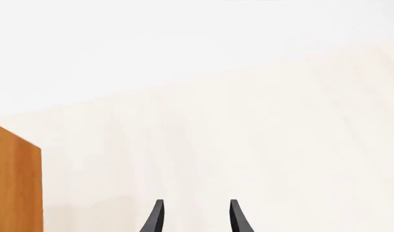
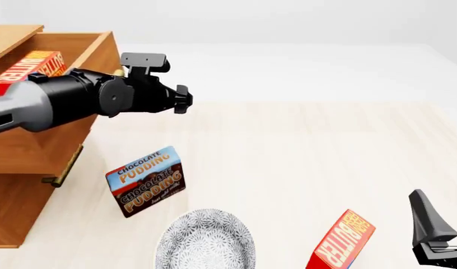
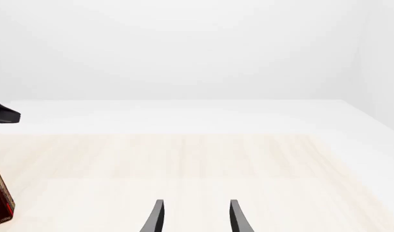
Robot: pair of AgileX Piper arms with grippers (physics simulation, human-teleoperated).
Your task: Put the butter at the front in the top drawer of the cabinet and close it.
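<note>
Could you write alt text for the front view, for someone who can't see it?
A wooden cabinet stands with its top drawer open, a butter box inside. The left gripper hovers beside it, above a pudding box.

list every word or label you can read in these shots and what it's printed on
"BUTTER" on the butter lying in the open top drawer.
"BUTTER" on the second butter box on the table, near the right gripper.
"CHOCOLATE PUDDING", printed twice, on the pudding box.
Small print beneath it is too small to read.
Right wrist view: only a cut-off scrap of the pudding box's lettering, unreadable.
Left wrist view: no text.
</note>
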